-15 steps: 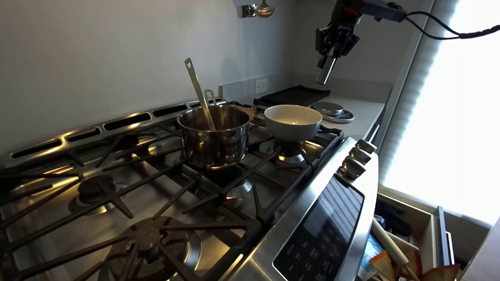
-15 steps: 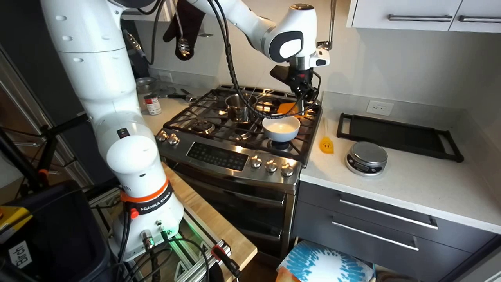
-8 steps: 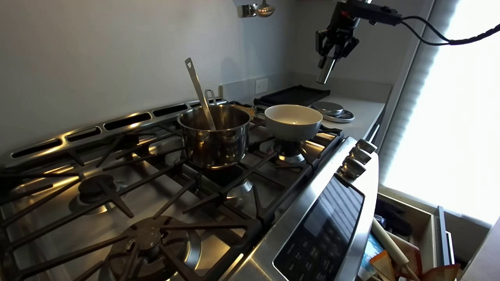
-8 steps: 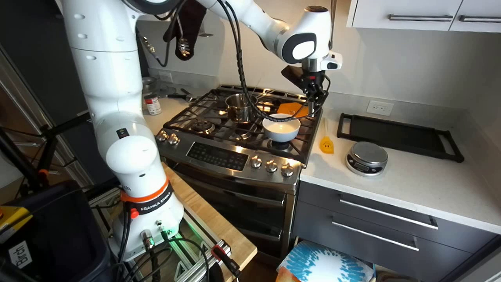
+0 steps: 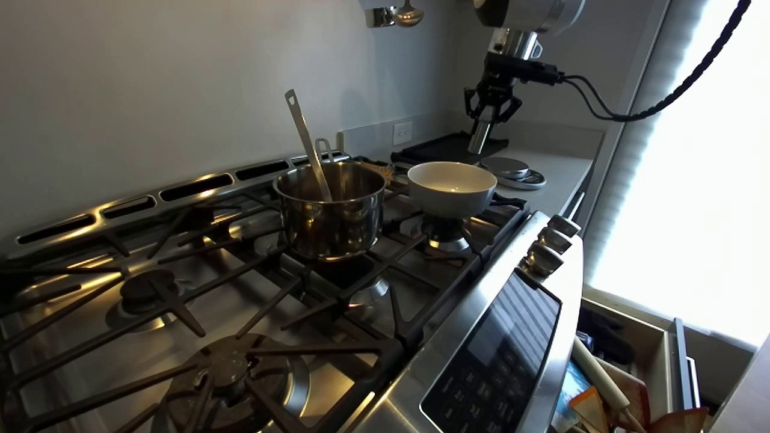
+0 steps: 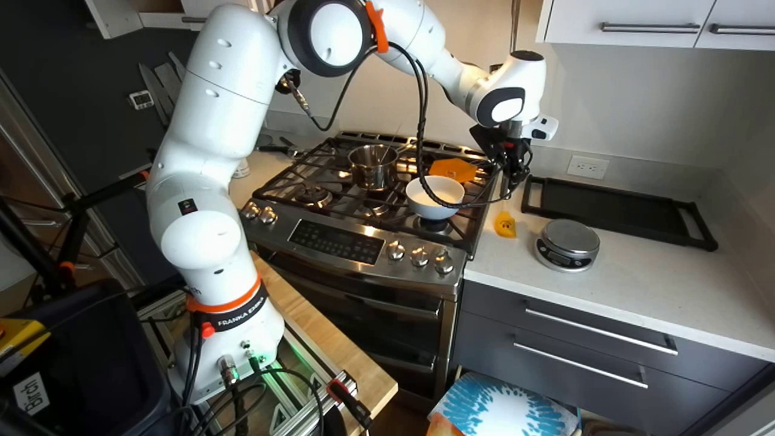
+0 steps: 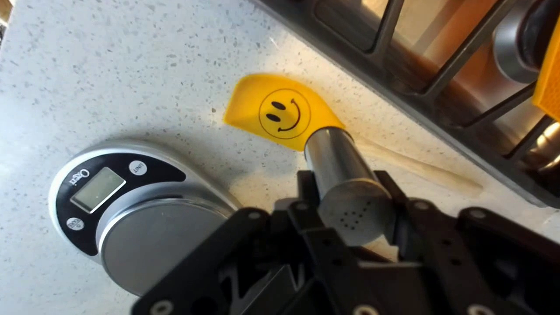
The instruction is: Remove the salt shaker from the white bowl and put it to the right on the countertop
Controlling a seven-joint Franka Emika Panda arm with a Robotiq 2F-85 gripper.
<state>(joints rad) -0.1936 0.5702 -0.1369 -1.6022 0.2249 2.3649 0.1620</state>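
In an exterior view, a round white bowl (image 6: 427, 209) stands on black metal grates (image 5: 325, 347). Left of the bowl: a cylindrical steel pot (image 6: 368, 172). Right of the bowl, on a flat pale worktop (image 6: 636, 297): a yellow spatula (image 6: 505, 225) and a round silver scale (image 6: 567, 243); also right, in the black gripper (image 7: 348, 192): a cylindrical steel shaker (image 7: 337, 159).

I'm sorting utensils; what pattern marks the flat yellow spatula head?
A black smiley on that spatula head; wrist view, clearly.
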